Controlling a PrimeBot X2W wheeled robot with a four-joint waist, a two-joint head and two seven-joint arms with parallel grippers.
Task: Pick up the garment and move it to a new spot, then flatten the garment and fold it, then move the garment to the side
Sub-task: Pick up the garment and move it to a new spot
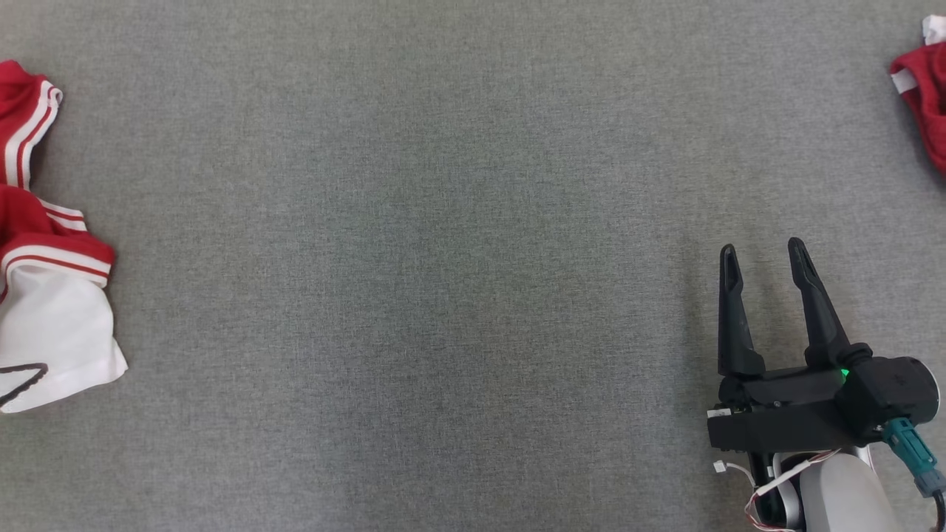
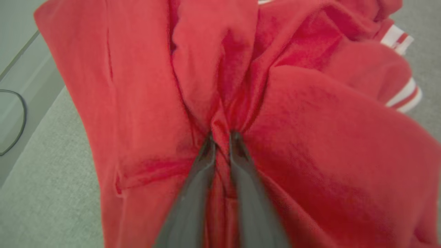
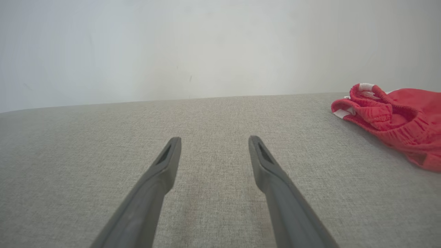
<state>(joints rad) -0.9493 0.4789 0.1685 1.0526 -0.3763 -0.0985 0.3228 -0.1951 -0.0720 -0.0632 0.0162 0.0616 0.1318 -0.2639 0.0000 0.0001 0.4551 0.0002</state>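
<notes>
1. Far over at nine o'clock of the grey cloth surface lies the garment, a crumpled heap of red with white stripes and a white panel. The head view's left edge cuts it off.
2. Seen close in the left wrist view, the left gripper is clenched on a raised fold of that garment's red fabric. Its two dark fingers stand almost together with the cloth pinched between them, and creases fan out from the pinch toward twelve o'clock.
3. In the same view, striped cuffs show at about two o'clock of the pinch. At nine o'clock a thin dark cable loops over a pale floor beyond the surface's edge.
4. The middle of the grey surface is flat and smooth.
5. At about four o'clock in the head view sits the right gripper, released, with its fingers spread apart and pointing toward twelve. It grasps nothing and is well apart from the garment.
6. From its own wrist view the fingers hover over bare grey cloth, with a pale wall behind.
7. At two o'clock, in the far right corner, lies another red piece with a gathered waistband and small white tags. It is apart from both grippers.
</notes>
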